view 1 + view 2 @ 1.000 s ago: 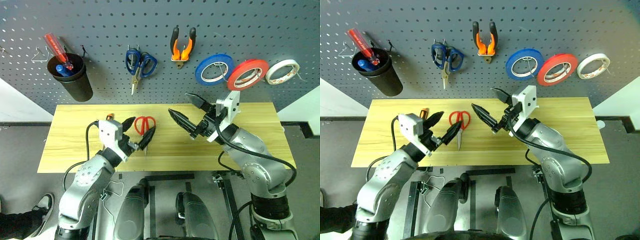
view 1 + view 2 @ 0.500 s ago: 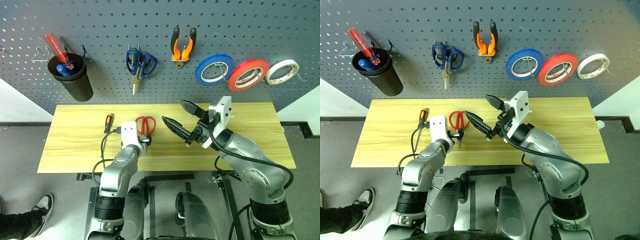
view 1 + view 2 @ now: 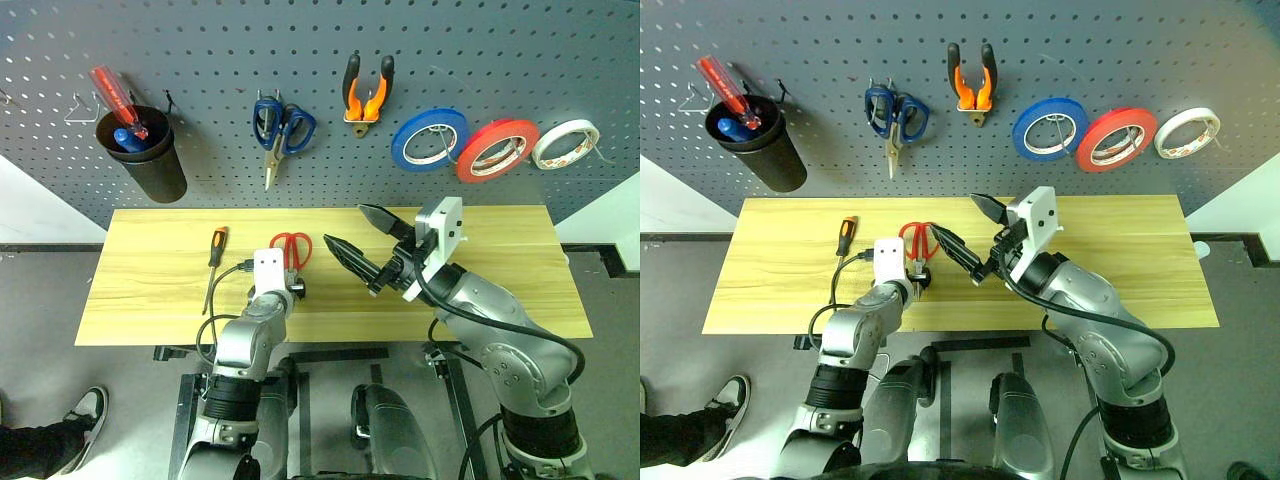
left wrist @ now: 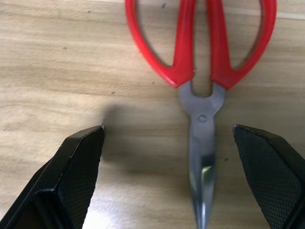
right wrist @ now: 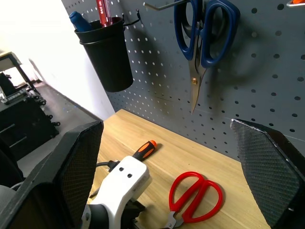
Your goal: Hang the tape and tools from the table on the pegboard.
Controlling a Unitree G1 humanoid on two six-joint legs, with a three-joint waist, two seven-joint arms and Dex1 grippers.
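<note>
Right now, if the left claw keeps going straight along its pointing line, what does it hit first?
Most likely the red-handled scissors: the open left claw straddles the blades near the pivot, red handles just ahead. It tilts down, so the table lies right under them. Depth is hard to judge.

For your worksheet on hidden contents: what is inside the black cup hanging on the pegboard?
Sticking out of the cup are a red-handled screwdriver and a blue handle. The cup's wall covers their lower ends, so what tool the blue handle belongs to cannot be seen.
</note>
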